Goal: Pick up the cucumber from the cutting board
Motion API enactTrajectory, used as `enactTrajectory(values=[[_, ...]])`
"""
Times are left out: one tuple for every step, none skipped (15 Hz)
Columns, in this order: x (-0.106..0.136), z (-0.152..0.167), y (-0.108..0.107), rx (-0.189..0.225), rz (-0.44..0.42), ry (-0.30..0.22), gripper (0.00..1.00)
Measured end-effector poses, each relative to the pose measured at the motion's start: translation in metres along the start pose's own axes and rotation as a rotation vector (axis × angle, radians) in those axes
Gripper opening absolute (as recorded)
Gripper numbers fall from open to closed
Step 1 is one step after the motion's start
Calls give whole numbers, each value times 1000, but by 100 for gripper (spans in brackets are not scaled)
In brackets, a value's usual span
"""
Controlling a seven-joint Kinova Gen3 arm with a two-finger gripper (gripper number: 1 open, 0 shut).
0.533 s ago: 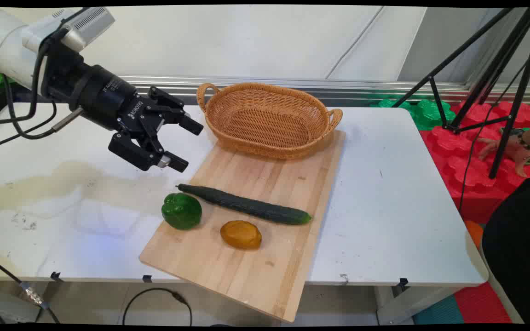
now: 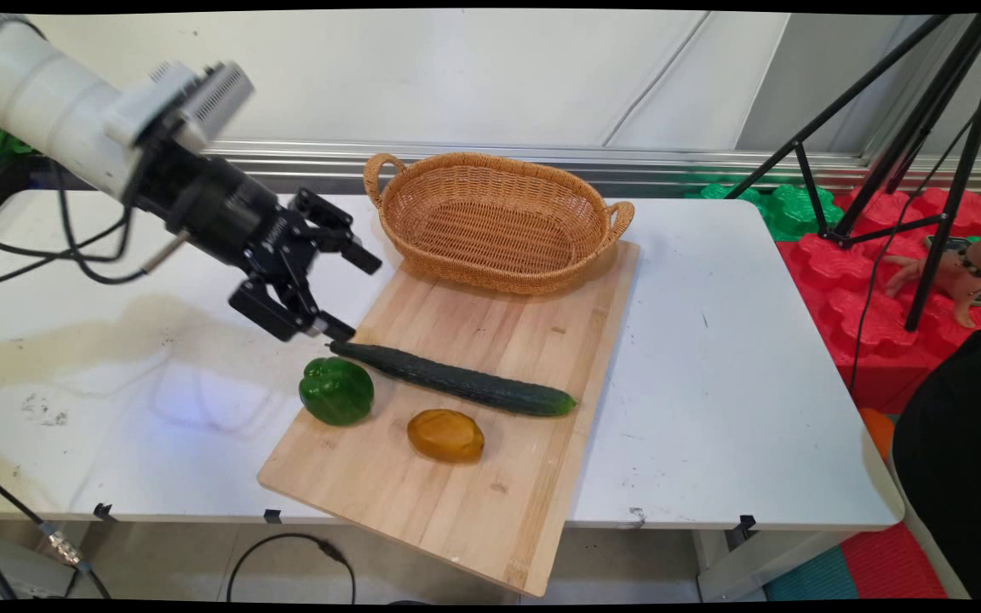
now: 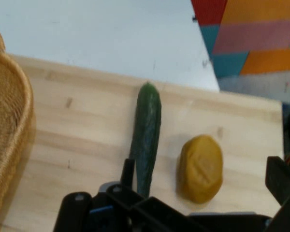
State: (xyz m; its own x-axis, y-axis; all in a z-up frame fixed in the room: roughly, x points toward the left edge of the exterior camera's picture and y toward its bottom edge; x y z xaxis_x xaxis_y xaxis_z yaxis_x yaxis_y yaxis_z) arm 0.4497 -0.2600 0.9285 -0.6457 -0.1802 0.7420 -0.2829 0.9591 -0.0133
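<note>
My black gripper [image 2: 357,291] hangs open above the left end of the wooden cutting board [image 2: 473,485], its lower fingertip just over the stem end of the long dark green cucumber [image 2: 456,380]. The cucumber lies slantwise across the board. A green bell pepper [image 2: 336,391] sits at the board's left edge, below the gripper. A yellow-brown potato [image 2: 446,435] lies in front of the cucumber. In the hand view the cucumber [image 3: 147,135] runs straight away from the gripper [image 3: 203,186], the potato [image 3: 200,168] lies to its right, and the pepper is out of sight.
An empty wicker basket [image 2: 497,219] stands on the board's far end; its rim [image 3: 12,140] shows at the hand view's left. A black tripod [image 2: 925,153] and a person's hand [image 2: 950,277] are beyond the table's right edge, over red and green foam blocks [image 2: 857,281].
The gripper has moved right and down, from above the bare table to the cucumber's stem end. Its fingers stay open. Vegetables and basket have not moved.
</note>
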Motion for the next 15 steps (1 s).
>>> enactTrajectory(values=[[-1, 5, -2, 0, 9, -11, 100], [-3, 12, -4, -1, 22, -29, 100], [-4, 17, -6, -1, 30, -40, 100], [-6, 25, -8, -2, 41, -56, 100], [-7, 30, -10, -3, 47, -67, 100], [-9, 38, -12, -4, 57, -83, 100], [-10, 41, -13, -5, 61, -91, 100], [-12, 50, -16, -8, 74, -112, 100], [-14, 55, -18, -9, 81, -123, 100], [-16, 63, -20, -12, 93, -141, 100], [-18, 68, -22, -14, 101, -152, 100], [-20, 75, -24, -18, 111, -169, 100], [-22, 79, -25, -20, 117, -180, 100], [-24, 86, -27, -24, 127, -196, 100], [-26, 90, -29, -27, 134, -205, 100]])
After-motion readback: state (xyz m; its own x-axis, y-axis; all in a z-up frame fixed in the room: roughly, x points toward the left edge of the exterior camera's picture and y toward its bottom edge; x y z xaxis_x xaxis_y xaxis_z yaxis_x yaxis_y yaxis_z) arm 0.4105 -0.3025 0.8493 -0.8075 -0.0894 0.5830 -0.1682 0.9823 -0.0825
